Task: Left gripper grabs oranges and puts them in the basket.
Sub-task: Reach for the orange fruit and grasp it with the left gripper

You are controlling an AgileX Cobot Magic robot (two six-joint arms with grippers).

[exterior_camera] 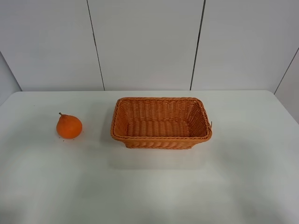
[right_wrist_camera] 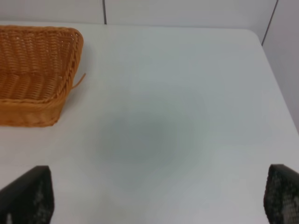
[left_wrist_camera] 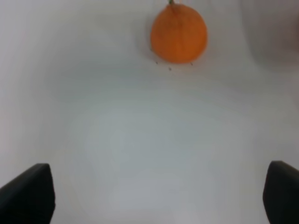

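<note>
The left jaws stand wide apart, and the round, dimpled bright orange fruit (left_wrist_camera: 179, 33) sits on the white surface (left_wrist_camera: 140, 140) straight ahead of them, well apart. The right jaws are spread just as wide. The rectangular orange-brown woven wicker basket (right_wrist_camera: 28, 112) stands ahead of them, toward the left arm's side.

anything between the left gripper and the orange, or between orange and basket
Nothing visible. Only bare table lies between the open left gripper and the orange, and between the orange and the basket. The fruit just has to be lifted over the basket's rim on the orange's side.
</note>
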